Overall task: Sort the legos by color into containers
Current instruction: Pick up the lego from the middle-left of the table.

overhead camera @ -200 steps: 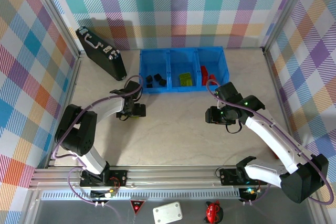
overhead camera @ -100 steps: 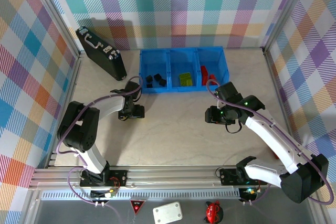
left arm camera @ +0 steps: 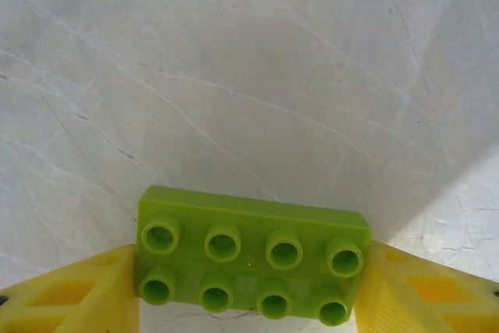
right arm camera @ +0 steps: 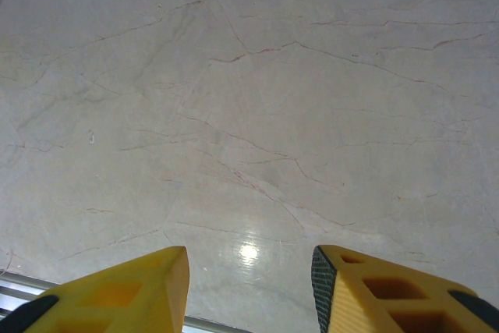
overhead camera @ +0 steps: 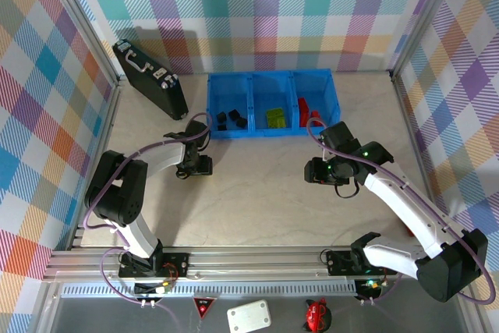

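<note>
- left tool (left arm camera: 249, 290): a little over half open, clamped on one lime lego (left arm camera: 251, 259). A yellow finger (left arm camera: 74, 298) presses each short end, studs face the wrist camera.
- End-to-end grip makes sense: flat faces for the pads, and the long sides stay free, so the brick shouldn't twist.
- The lime lego looks to be lying on the worktop (left arm camera: 249, 60), shadow tight under it. Can't tell if it is lifted at all.
- Top view: left tool (overhead camera: 193, 168) sits at 9 o'clock of the worktop centre, just short of the blue tray (overhead camera: 234, 133), which runs along the back at 12 o'clock.
- Tray contents: black legos (overhead camera: 230, 120) in the left compartment, lime legos (overhead camera: 274, 117) in the middle, red legos (overhead camera: 304, 108) in the right.
- So the held brick belongs in the middle one, roughly 1 o'clock from the left tool. Judged next move: lift, carry, drop.
- right tool (right arm camera: 249, 278): fingers partly apart, nothing between them, bare worktop under it.
- In the top view the right tool (overhead camera: 321, 171) hangs at 3 o'clock of centre, well apart from the left one, probably parked out of the way.
- black case (overhead camera: 148, 77) at 10 o'clock, not part of the sort.
- Risk: a shallow end grip could slip when lifted.
</note>
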Robot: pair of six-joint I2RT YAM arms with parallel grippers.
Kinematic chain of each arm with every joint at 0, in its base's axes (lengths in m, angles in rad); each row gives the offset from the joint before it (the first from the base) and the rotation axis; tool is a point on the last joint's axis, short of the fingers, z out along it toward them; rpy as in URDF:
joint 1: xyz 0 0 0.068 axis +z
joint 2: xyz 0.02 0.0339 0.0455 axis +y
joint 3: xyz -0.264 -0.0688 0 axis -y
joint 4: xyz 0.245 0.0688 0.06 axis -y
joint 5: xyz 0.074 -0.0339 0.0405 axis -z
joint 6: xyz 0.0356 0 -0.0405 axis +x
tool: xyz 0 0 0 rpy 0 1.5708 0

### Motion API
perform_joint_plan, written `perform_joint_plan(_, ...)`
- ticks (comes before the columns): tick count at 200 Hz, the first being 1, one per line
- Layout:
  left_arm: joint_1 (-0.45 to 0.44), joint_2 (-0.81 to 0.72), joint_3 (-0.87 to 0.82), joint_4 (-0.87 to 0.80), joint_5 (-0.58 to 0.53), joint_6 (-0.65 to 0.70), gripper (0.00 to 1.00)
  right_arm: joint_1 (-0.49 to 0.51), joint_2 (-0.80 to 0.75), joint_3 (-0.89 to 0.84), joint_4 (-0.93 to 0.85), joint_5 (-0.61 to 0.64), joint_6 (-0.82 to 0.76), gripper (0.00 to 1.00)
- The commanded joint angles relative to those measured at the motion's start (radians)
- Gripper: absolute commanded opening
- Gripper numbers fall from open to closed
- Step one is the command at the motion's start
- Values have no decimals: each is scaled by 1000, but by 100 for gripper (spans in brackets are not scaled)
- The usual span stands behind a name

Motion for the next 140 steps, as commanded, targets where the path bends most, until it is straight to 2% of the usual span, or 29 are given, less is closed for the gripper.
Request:
perform_joint_plan(1, 9, -21, 8, -26, 27, 1, 60, -6, 5, 8, 14, -20, 7, 47)
perform_joint_plan(71, -7, -89, -2, -5, 13, -81, 60, -6, -13, 18, 3, -5, 0, 47)
perform_joint_plan(140, -97, -155, 58, -27, -52, -155, 60, -6, -39, 21, -19, 28, -11, 47)
